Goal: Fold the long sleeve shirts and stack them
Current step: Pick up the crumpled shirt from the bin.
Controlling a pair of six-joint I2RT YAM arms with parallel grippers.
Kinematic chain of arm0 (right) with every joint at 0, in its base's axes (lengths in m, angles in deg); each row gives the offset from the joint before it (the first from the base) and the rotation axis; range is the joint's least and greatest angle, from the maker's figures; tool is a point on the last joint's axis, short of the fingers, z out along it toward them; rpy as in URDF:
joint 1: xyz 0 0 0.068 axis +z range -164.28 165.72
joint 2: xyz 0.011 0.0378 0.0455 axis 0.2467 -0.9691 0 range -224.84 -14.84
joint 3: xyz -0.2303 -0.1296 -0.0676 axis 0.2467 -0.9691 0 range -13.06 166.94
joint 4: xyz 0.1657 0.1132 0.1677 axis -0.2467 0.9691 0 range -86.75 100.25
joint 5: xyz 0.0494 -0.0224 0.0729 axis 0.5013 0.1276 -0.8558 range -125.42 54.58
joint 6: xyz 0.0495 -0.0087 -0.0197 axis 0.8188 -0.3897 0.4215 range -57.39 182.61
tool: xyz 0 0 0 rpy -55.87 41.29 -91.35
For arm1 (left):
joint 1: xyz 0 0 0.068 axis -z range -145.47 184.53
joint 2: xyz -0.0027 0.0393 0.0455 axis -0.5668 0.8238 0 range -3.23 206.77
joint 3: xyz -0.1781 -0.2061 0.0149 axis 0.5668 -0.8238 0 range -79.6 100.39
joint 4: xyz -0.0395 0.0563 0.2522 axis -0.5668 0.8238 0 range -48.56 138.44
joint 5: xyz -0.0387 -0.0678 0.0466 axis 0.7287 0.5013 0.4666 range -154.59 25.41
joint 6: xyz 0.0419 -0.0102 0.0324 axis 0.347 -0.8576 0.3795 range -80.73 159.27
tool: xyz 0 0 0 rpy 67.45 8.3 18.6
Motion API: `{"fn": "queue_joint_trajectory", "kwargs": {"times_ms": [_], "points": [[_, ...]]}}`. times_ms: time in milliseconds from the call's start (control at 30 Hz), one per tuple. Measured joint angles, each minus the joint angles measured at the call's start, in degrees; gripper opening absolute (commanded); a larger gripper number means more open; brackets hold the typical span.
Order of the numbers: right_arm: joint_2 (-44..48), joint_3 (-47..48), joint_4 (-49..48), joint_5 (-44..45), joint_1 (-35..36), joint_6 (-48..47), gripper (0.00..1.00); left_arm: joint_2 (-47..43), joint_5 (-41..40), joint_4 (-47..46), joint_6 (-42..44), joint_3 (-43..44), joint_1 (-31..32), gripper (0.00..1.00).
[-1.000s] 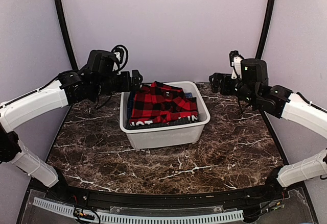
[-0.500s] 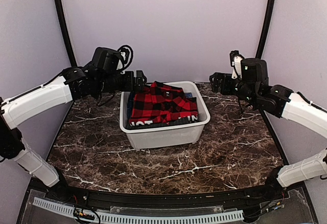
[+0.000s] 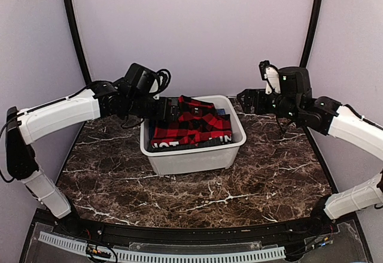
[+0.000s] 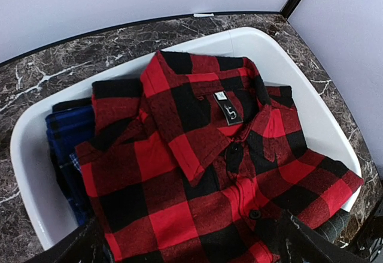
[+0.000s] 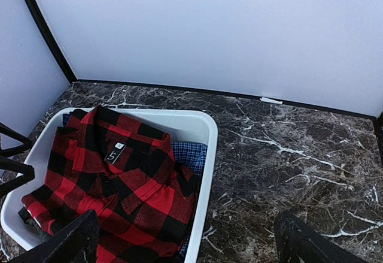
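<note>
Red-and-black in buffalo check, lying folded as the topmost of the long sleeve shirts (image 3: 190,122) inside the white tub (image 3: 191,160), with the collar at the far end. Showing a buttoned collar and a neck label (image 4: 231,113) in the left wrist view. Covering most of a blue checked shirt (image 4: 64,149) peeking out along one side of the pile, and lying over a dark garment with white lettering (image 3: 179,145) at the near wall. Sitting, tub and all, around the middle of the dark marbled worktop (image 3: 269,173). Reaching in from the left arm (image 3: 60,116) to the tub's far left corner, holding the left fingers (image 4: 78,248) wide apart just above the flannel and gripping nothing. Hanging from the right arm (image 3: 353,128) beyond the tub's far right corner, holding the right fingers (image 5: 60,245) equally wide apart, gripping nothing, clear of both tub and cloth.
</note>
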Motion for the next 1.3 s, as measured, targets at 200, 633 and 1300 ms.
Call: {"fn": "queue_joint_trajectory", "kwargs": {"times_ms": [200,633,1300], "points": [[-1.6,0.4,0.5,-1.6,0.8,0.1,0.98,8.1,-1.7,1.9,-0.9,5.3,1.8,0.97],[-1.9,0.4,1.7,-2.4,0.9,0.5,0.98,28.2,-17.6,4.9,-3.9,21.3,3.2,0.79],[0.0,-1.1,1.9,-2.7,1.1,1.3,0.98,31.6,-16.6,9.5,-3.0,29.3,7.0,0.91]]}}
